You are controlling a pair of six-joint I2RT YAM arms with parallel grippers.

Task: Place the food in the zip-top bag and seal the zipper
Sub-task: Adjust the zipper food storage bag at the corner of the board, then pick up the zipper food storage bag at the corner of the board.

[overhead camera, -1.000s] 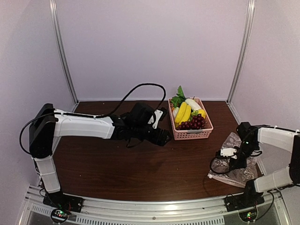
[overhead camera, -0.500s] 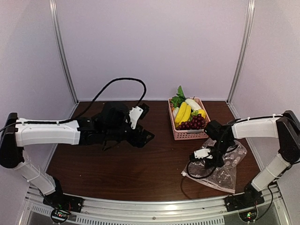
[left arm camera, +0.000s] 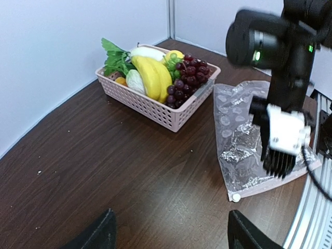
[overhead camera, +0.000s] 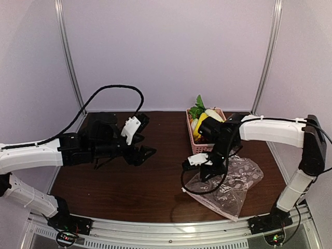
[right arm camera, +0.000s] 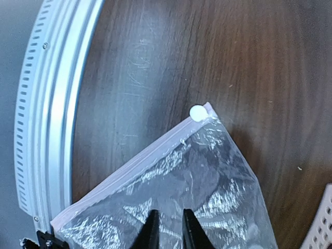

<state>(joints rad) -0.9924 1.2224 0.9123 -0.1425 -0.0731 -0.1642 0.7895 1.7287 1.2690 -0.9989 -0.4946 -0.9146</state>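
The zip-top bag (overhead camera: 228,184) lies flat and crinkled on the table at the front right. Its zipper (right arm camera: 140,161) runs along the edge facing the front rail and ends in a white slider (right arm camera: 197,112). My right gripper (right arm camera: 168,228) is slightly open above the bag's film just behind the zipper; it also shows in the top view (overhead camera: 203,168). The food, with bananas (left arm camera: 153,75), purple grapes (left arm camera: 189,72) and leafy greens (overhead camera: 198,106), fills the pink basket (left arm camera: 155,106). My left gripper (left arm camera: 171,238) is open and empty above the table, left of the bag.
The pink basket stands at the back right, just behind my right arm. The slotted metal rail (right arm camera: 52,104) runs along the table's front edge close to the bag's zipper. Walls and metal posts enclose the table on three sides.
My right gripper has dragged the bag leftward from the table's right edge toward the middle front. My left arm has drawn back to the left, away from the basket.
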